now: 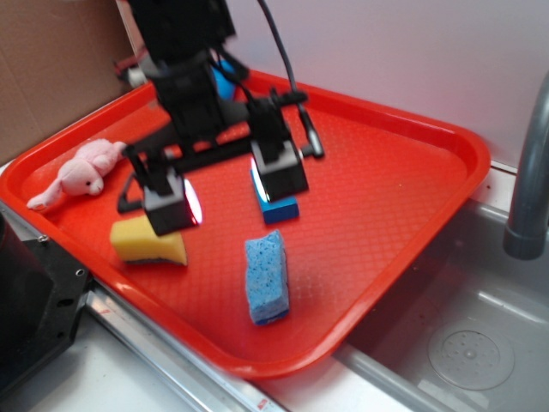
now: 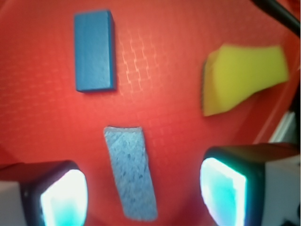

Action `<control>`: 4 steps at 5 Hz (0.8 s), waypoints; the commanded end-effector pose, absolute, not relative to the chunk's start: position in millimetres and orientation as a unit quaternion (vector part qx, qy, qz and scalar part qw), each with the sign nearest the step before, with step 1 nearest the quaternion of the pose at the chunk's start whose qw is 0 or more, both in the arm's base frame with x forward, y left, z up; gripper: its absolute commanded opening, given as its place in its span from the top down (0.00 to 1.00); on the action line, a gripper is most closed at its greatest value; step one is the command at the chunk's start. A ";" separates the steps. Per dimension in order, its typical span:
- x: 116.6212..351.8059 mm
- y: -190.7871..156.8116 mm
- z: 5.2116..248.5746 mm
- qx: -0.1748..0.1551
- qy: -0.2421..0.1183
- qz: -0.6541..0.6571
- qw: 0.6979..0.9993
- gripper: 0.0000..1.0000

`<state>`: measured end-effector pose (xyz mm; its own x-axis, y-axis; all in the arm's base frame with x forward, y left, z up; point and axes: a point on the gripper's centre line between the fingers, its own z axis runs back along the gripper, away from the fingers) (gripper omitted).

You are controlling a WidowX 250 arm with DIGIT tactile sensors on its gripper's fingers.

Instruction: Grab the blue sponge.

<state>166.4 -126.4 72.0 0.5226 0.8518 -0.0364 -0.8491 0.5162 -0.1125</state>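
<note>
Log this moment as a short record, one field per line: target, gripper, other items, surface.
target: blue sponge, light blue and speckled, lying flat on the tray, untouched
gripper: gripper open, raised above the tray, holding nothing; in the wrist view the sponge lies between its fingers
other items: yellow sponge, dark blue block, pink plush toy
surface: red tray beside a sink

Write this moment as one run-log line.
task: grab blue sponge | gripper: open, above tray, holding nothing | sponge: flat, untouched, between gripper fingers in wrist view | status: not grasped
</note>
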 end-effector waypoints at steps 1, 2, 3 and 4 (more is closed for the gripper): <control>178.0 -140.2 39.6 -0.053 -0.018 0.485 0.873 0.00; 183.0 -149.8 20.4 -0.036 -0.008 0.477 0.878 0.00; 179.1 -153.4 13.0 -0.029 -0.014 0.475 0.880 0.29; 174.6 -151.2 16.4 -0.024 -0.026 0.489 0.871 1.00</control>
